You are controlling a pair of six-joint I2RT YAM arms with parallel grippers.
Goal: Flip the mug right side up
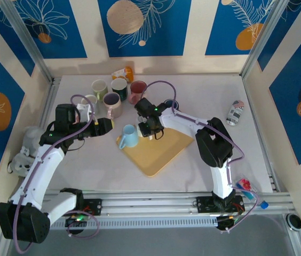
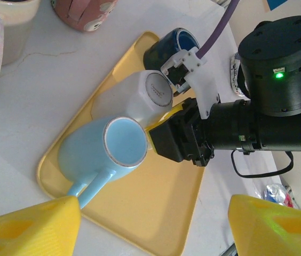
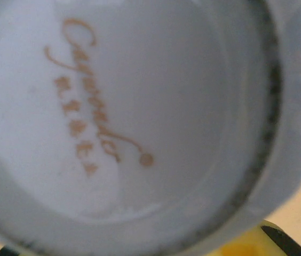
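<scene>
White table (image 1: pixel 102 170), yellow tray (image 1: pixel 156 160): the white mug (image 2: pixel 137 98) sits base-up, not yet turned. Right gripper (image 1: pixel 150 130) is beside it, grip unclear; left gripper (image 1: pixel 108 125) has its fingers spread, empty.

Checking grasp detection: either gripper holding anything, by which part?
Left gripper open, empty. Right gripper is against the white mug beside its base; a firm hold cannot be told.

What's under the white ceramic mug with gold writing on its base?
The flat yellow tray lies beneath the white ceramic mug. Its mouth is hidden, so anything trapped underneath cannot be seen.
</scene>
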